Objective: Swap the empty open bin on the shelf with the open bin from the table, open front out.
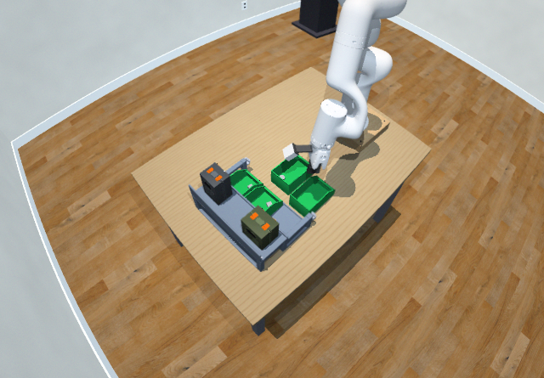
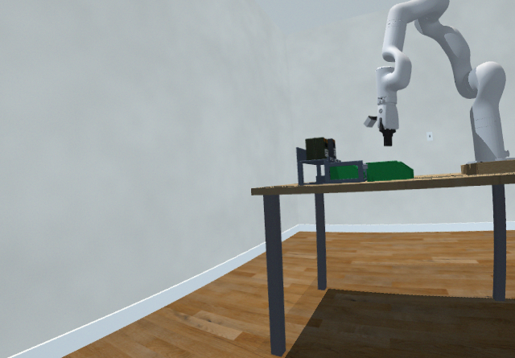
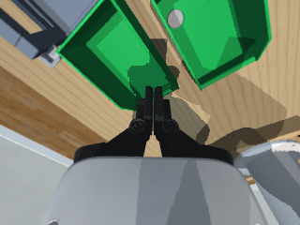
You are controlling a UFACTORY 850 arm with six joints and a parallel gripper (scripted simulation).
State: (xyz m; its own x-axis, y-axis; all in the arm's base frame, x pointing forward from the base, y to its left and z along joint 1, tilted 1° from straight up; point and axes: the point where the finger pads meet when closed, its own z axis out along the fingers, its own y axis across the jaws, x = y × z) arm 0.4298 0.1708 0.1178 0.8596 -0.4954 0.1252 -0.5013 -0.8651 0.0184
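Four green open bins: in the top view, one at centre (image 1: 287, 184) (image 3: 211, 47), one lower right of it (image 1: 311, 194) (image 2: 386, 172) (image 3: 117, 52), and two left of centre, upper (image 1: 242, 182) and lower (image 1: 263, 197) (image 2: 343, 172). Three small pale parts visible, one each in the centre bin (image 1: 282, 177) (image 3: 175, 19), upper-left bin (image 1: 250, 186) and lower-left bin (image 1: 269, 204). Two cases, dark grey (image 1: 215, 183) (image 2: 331, 148) and olive (image 1: 260, 227) (image 2: 315, 148). One shelf (image 1: 232, 209) (image 2: 300, 173) (image 3: 39, 42), one table (image 1: 197, 145) (image 2: 374, 184) (image 3: 234, 103), one arm (image 1: 347, 58) (image 2: 395, 34), one gripper (image 1: 314, 170) (image 2: 387, 144) (image 3: 153, 97). One black pillar (image 1: 318, 2), top of frame.
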